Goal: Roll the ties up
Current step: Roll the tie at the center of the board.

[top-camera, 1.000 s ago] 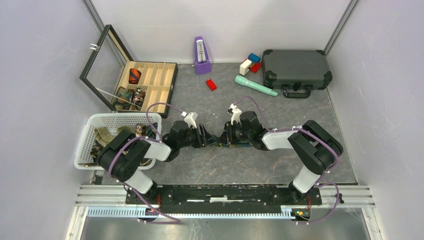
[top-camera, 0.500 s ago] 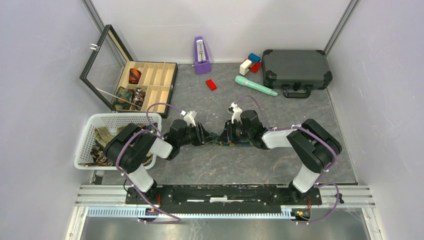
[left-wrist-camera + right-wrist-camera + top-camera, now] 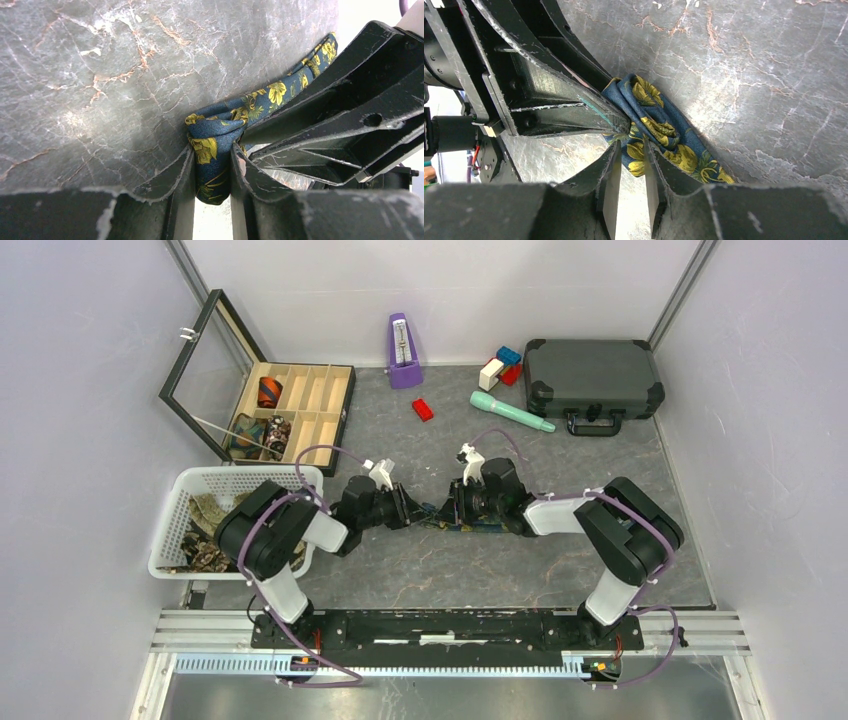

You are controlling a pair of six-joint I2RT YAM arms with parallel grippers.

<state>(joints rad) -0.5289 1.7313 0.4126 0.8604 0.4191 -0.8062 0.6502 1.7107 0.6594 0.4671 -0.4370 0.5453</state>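
Navy tie with yellow flowers lies bunched mid-frame on the desk, pinched by the narrowed fingers of left gripper, with those of right gripper just over it; rolling looks barely begun, so next comes a careful tuck-and-turn.

Seen from above, mid-desk, your navy tie shows only as a sliver, the rest hidden under the left gripper and right gripper, its print too small to read. Up close, the fold vanishes between the fingers; at the left edge, the left arm covers part of the basket
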